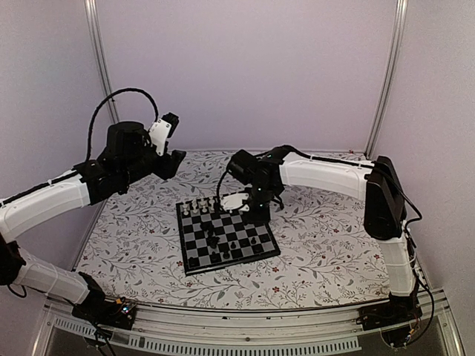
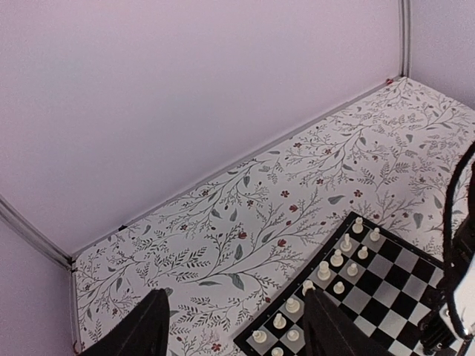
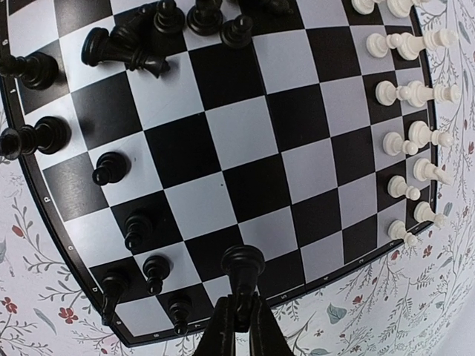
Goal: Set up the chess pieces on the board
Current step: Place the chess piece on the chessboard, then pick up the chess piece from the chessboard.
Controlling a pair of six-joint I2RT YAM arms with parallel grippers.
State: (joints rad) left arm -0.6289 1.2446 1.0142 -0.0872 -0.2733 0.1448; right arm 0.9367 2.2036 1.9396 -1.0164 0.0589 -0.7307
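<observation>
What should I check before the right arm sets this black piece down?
1. Right fingers shut on black piece: ok.
2. Held piece apart from nearby black pieces: ok.
3. Square beneath it free: cannot tell.
4. Left fingers open, away from board: ok.
5. White pieces standing in two rows: ok.
6. All other black ones upright: not ok, toppled heap on the board.

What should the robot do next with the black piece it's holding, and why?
Probably carry the black piece toward the other black pieces and set it down. The right gripper pinches it at the board's edge, away from its own side.
</observation>
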